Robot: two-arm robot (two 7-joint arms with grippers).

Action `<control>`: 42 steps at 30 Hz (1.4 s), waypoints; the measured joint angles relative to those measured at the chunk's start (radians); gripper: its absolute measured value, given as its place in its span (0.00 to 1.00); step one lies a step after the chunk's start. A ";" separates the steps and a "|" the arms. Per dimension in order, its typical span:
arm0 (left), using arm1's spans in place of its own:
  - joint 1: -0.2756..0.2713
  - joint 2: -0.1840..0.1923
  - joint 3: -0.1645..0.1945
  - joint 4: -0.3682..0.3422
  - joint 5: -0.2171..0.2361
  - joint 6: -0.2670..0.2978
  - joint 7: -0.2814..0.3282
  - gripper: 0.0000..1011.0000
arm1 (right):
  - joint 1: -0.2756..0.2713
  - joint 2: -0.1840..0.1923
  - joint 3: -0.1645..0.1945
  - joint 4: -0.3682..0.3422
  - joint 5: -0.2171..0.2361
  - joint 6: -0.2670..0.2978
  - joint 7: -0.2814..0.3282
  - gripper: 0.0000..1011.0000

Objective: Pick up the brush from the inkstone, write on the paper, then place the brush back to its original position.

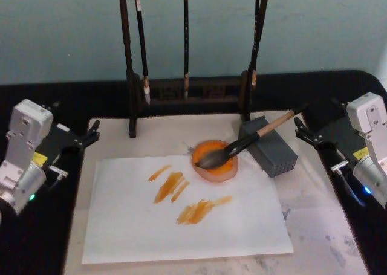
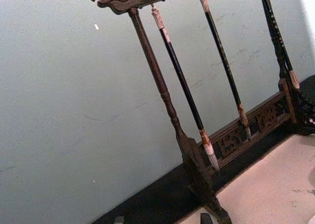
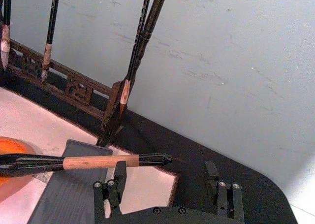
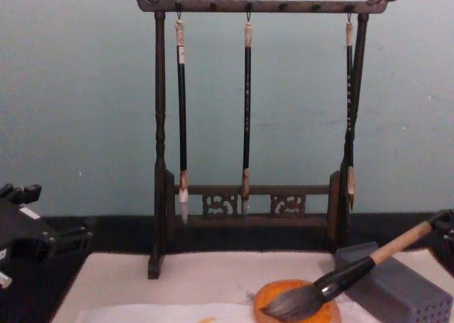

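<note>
- Thick tan-handled calligraphy brush [image 1: 242, 145]: bristles in small round orange inkstone [image 1: 221, 173], handle propped on grey perforated block [image 1: 275, 151].
- Flat white paper [image 1: 121, 226]: orange strokes present; writing judged done.
- Left gripper [image 1: 92, 134], right gripper [image 3: 166, 177]: parked either side, spread, empty; nothing apparently left.

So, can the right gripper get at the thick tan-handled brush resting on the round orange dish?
Probably yes. The thick tan-handled brush lies propped on the grey perforated block, its black end pointing toward the open right gripper, with nothing between them.
</note>
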 joint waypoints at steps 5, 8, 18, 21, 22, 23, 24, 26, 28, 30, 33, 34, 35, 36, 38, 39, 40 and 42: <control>0.000 0.000 0.000 0.000 0.000 0.000 0.000 0.99 | 0.000 0.000 0.000 0.000 0.000 0.000 0.000 0.99; 0.000 0.000 0.000 0.000 0.000 0.000 0.000 0.99 | 0.000 0.000 0.000 0.000 0.000 0.000 0.000 0.99; 0.000 0.000 0.000 0.000 0.000 0.000 0.000 0.99 | 0.000 0.000 0.000 0.000 0.000 0.000 0.000 0.99; 0.000 0.000 0.000 0.000 0.000 0.000 0.000 0.99 | 0.000 0.000 0.000 0.000 0.000 0.000 0.000 0.99; 0.000 0.000 0.000 0.000 0.000 0.000 0.000 0.99 | 0.000 0.000 0.000 0.000 0.000 0.000 0.000 0.99; 0.000 0.000 0.000 0.000 0.000 0.000 0.000 0.99 | 0.000 0.000 0.000 0.000 0.000 0.000 0.000 0.99; 0.000 0.000 0.000 0.000 0.000 0.000 0.000 0.99 | 0.000 0.000 0.000 0.000 0.000 0.000 0.000 0.99; 0.000 0.000 0.000 0.000 0.000 0.000 0.000 0.99 | 0.000 0.000 0.000 0.000 0.000 0.000 0.000 0.99; 0.000 0.000 0.000 0.000 0.000 0.000 0.000 0.99 | 0.000 0.000 0.000 0.000 0.000 0.000 0.000 0.99; 0.000 0.000 0.000 0.000 0.000 0.000 0.000 0.99 | 0.000 0.000 0.000 0.000 0.000 0.000 0.000 0.99; 0.000 0.000 0.000 0.000 0.000 0.000 0.000 0.99 | 0.000 0.000 0.000 0.000 0.000 0.000 0.000 0.99; 0.000 0.000 0.000 0.000 0.000 0.000 0.000 0.99 | 0.000 0.000 0.000 0.000 0.000 0.000 0.000 0.99; 0.000 0.000 0.000 0.000 0.000 0.000 0.000 0.99 | 0.000 0.000 0.000 0.000 0.000 0.000 0.000 0.99; 0.000 0.000 0.000 0.000 0.000 0.000 0.000 0.99 | 0.000 0.000 0.000 0.000 0.000 0.000 0.000 0.99; 0.000 0.000 0.000 0.000 0.000 0.000 0.000 0.99 | 0.000 0.000 0.000 0.000 0.000 0.000 0.000 0.99; 0.000 0.000 0.000 0.000 0.000 0.000 0.000 0.99 | 0.000 0.000 0.000 0.000 0.000 0.000 0.000 0.99; 0.000 0.000 0.000 0.000 0.000 0.000 0.000 0.99 | 0.000 0.000 0.000 0.000 0.000 0.000 0.000 0.99; 0.000 0.000 0.000 0.000 0.000 0.000 0.000 0.99 | 0.000 0.000 0.000 0.000 0.000 0.000 0.000 0.99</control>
